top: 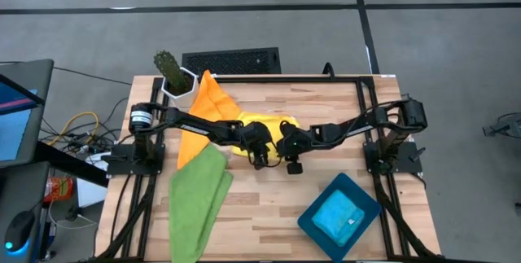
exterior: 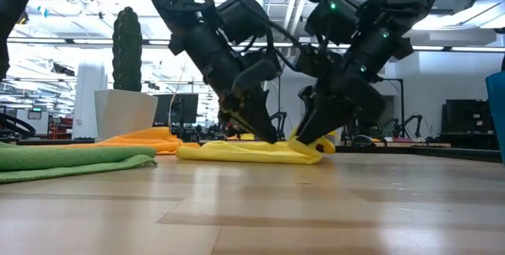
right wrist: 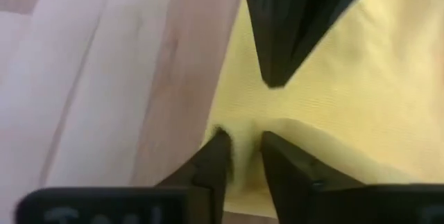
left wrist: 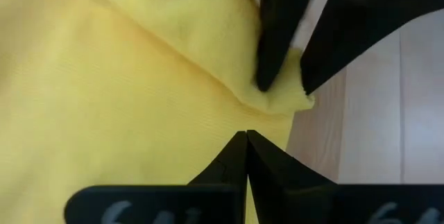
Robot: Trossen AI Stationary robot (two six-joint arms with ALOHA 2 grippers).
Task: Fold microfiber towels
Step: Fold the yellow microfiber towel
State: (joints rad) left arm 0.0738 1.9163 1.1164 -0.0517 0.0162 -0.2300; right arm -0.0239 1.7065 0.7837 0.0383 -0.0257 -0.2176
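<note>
The yellow towel lies bunched at the middle of the wooden surface, partly folded, with one edge lapping over the orange towel that stretches away toward 11 o'clock. Both arms reach in from the sides and meet over it, wrists bent down so the claws point at the cloth.

The left claw has its fingers pressed together, tips resting on the yellow cloth with nothing between them. In the low view it comes down steeply at the towel's middle.

The right claw stands just beside it at about 3 o'clock of the towel. Its fingers are slightly apart with a raised fold of yellow cloth between the tips at the towel's edge; whether they grip that fold or merely straddle it I cannot tell. In the low view the corner under this claw is lifted a little off the surface.

The green towel lies folded long at 8 o'clock, apart from the yellow one. At 5 o'clock a dark teal tray holds the light blue towel. A potted cactus stands at 11 o'clock by the orange towel's far end.
</note>
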